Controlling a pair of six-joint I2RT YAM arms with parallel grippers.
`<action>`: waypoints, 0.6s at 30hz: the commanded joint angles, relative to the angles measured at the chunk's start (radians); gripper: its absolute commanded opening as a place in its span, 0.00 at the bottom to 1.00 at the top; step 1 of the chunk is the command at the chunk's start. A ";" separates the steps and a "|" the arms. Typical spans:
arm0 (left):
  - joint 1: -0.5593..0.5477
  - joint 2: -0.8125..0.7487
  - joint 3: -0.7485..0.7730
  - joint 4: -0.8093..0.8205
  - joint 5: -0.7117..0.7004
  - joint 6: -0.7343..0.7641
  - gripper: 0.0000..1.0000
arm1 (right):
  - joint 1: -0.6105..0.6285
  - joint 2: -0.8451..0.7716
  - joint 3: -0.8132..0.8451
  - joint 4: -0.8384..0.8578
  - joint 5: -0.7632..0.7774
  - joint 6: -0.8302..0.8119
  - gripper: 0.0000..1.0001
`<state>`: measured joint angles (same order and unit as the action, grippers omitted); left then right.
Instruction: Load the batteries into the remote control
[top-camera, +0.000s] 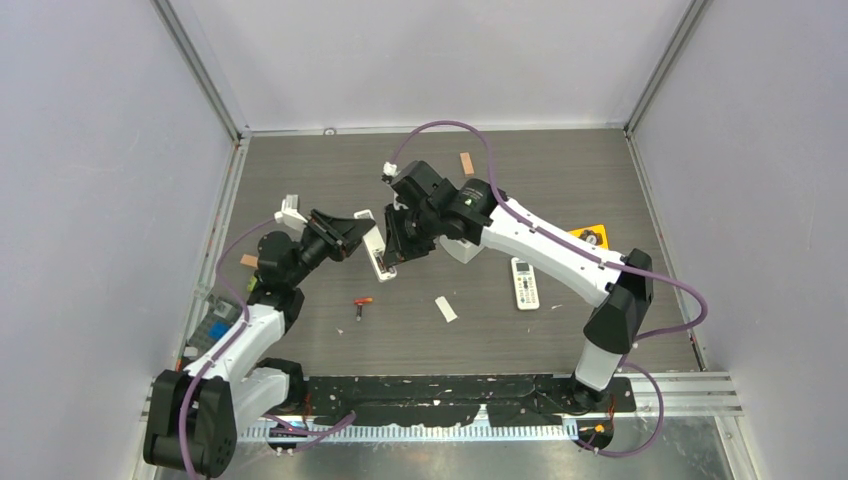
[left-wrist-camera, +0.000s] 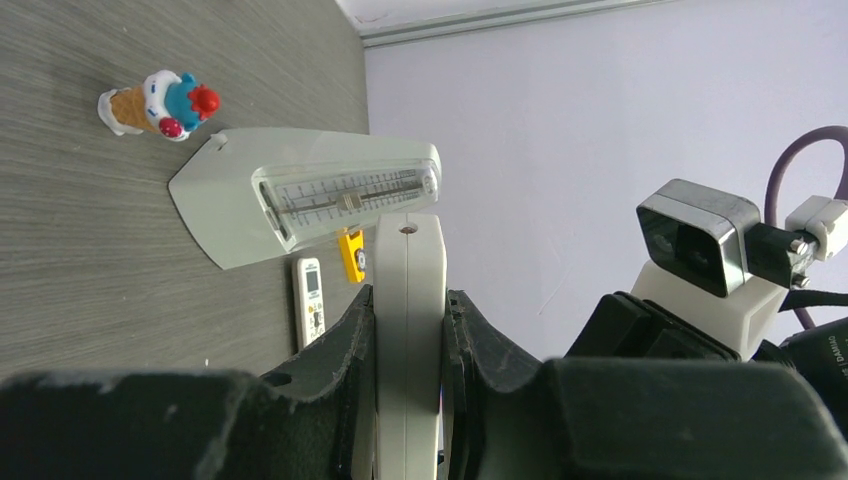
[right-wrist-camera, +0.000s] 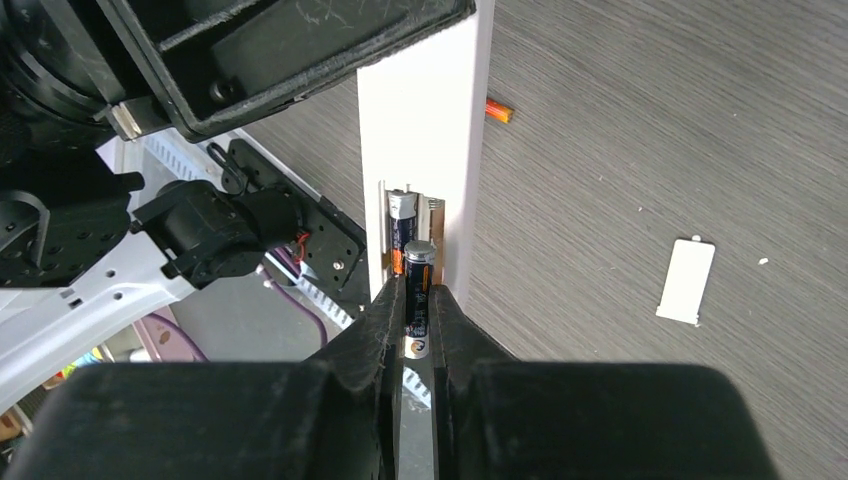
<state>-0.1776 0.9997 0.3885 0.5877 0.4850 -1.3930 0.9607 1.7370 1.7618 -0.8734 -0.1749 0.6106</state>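
Nearest my bases, a loose battery (top-camera: 363, 305), dark with an orange-red end, lies on the dark wood-grain table (top-camera: 560, 330). To its right and well apart from it, the small white cover (top-camera: 445, 309) lies flat. Further right is a shorter white remote with a display (top-camera: 524, 283). Beyond these, my left gripper (left-wrist-camera: 408, 300) is clamped on the remote control (left-wrist-camera: 408, 270), with a finger pressed against each broad face of the slim white bar, which is turned on its edge. The bar is held up clear of the table. My right gripper (right-wrist-camera: 418, 300) meets it from the other side. Its fingers are only narrowly apart and pinch a second battery (right-wrist-camera: 418, 285) lengthwise between the pads. That battery's silver tip sits at the mouth of the remote control's open compartment, just beside a third battery (right-wrist-camera: 402, 225) that lies seated in the slot. I cannot tell whether the pinched battery touches the compartment wall. Past the remote control's far end, my left wrist view shows a pale grey metronome (left-wrist-camera: 300, 195) standing on the table. A small yellow object (left-wrist-camera: 351, 255) lies near the shorter remote. Farthest out, toward the back wall, an ice-cream cone toy (left-wrist-camera: 160, 103) stands upright.
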 joint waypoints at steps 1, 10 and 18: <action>-0.005 0.001 -0.010 0.069 -0.009 -0.031 0.00 | 0.012 0.007 0.048 -0.024 0.034 -0.022 0.12; -0.005 0.016 -0.026 0.096 -0.009 -0.055 0.00 | 0.022 0.018 0.053 -0.032 0.046 -0.041 0.19; -0.007 0.023 -0.034 0.097 -0.015 -0.058 0.00 | 0.032 0.021 0.050 -0.018 0.042 -0.053 0.20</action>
<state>-0.1795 1.0191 0.3565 0.6106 0.4786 -1.4387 0.9829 1.7573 1.7657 -0.9066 -0.1467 0.5739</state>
